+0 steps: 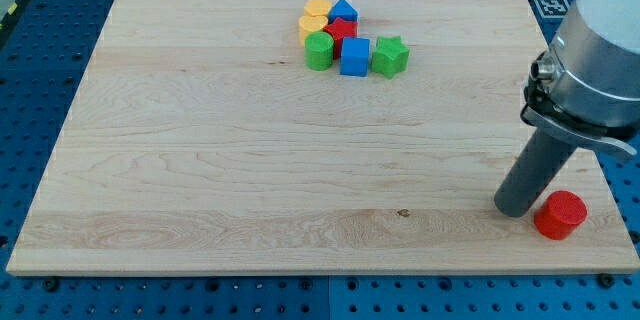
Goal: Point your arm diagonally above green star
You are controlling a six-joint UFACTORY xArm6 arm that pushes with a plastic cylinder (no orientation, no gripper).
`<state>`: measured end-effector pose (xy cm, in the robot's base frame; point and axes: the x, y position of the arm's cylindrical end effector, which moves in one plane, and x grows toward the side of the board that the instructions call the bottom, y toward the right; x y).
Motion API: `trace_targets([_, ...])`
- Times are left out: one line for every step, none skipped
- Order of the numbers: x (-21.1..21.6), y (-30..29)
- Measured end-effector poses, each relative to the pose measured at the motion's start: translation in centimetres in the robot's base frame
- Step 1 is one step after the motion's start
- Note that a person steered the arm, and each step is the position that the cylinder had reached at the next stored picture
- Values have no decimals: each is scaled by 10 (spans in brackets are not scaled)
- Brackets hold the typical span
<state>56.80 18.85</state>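
Observation:
The green star (390, 56) lies on the wooden board (250, 160) near the view's top, at the right end of a tight cluster of blocks. My tip (516, 207) rests on the board at the view's lower right, far below and to the right of the star. It stands just left of a red cylinder (560, 214), close to it or touching it.
The cluster left of the star holds a blue cube (355, 57), a green cylinder (319, 50), a red block (342, 30), a blue triangular block (344, 9) and two yellow blocks (315, 17). The board's right edge runs close to the red cylinder.

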Motion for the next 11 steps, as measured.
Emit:
trace_targets([2, 7])
trace_targets([2, 23])
trace_targets([3, 26])
trace_targets([-22, 2])
trace_targets([-65, -4])
trace_targets([-109, -12])
trace_targets([-161, -12])
trace_targets([-210, -19])
trace_targets([-257, -43])
trace_targets([-286, -83])
trace_targets([-286, -118])
